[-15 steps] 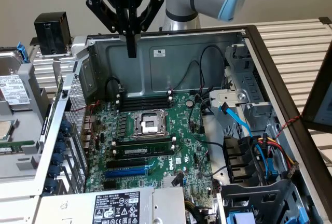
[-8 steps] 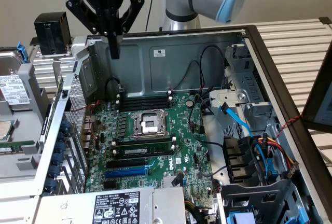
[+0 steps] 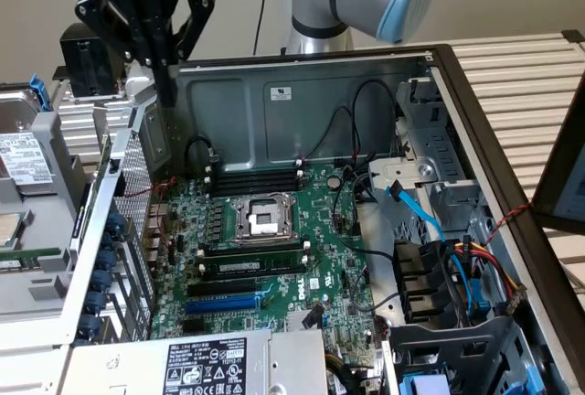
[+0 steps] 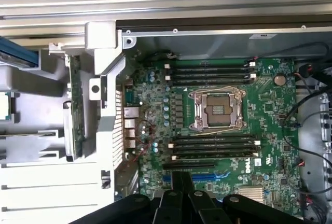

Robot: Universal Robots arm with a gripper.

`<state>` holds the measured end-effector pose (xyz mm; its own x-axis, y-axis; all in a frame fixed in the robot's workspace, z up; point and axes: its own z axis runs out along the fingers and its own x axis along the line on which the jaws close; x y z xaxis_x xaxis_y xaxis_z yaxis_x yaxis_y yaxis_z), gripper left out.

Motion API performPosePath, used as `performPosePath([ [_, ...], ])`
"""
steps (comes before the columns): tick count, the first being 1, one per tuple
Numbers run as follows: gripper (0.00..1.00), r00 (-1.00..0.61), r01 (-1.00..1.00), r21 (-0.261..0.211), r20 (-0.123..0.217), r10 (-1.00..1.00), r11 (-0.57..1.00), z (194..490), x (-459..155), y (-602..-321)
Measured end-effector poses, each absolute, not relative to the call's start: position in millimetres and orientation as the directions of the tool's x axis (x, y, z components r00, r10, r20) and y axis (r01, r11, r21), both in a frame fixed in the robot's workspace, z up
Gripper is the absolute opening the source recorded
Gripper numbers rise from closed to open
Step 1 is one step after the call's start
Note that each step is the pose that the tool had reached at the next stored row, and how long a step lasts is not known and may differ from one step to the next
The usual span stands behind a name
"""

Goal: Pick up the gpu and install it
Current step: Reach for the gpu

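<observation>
My gripper (image 3: 170,95) hangs above the back left corner of the open computer case (image 3: 302,93), its fingers (image 4: 182,182) shut together with nothing between them. Just outside the case's left wall, a thin card stands on edge in a grey holder. It shows a green board and a dark side, and looks like the gpu (image 4: 75,110) (image 3: 107,165). It sits below the gripper, towards the exterior view's left, and the two do not touch. On the green motherboard (image 3: 320,221) lie the open CPU socket (image 4: 217,111) and a blue expansion slot (image 3: 224,304).
A black cube-shaped block (image 3: 87,64) sits on the grey rack behind the gripper. Long black memory sticks (image 4: 212,143) flank the socket. The power supply (image 3: 210,363) fills the near edge. Blue and black cables (image 3: 422,217) and drive bays crowd the exterior view's right.
</observation>
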<state>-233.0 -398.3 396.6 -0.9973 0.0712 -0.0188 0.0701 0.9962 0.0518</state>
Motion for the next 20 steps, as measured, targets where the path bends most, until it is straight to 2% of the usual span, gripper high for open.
performPosePath([
  [20, 0.11, -0.997, 0.071, 0.051, -0.002, 0.071, 0.996, 388, -319, -388],
])
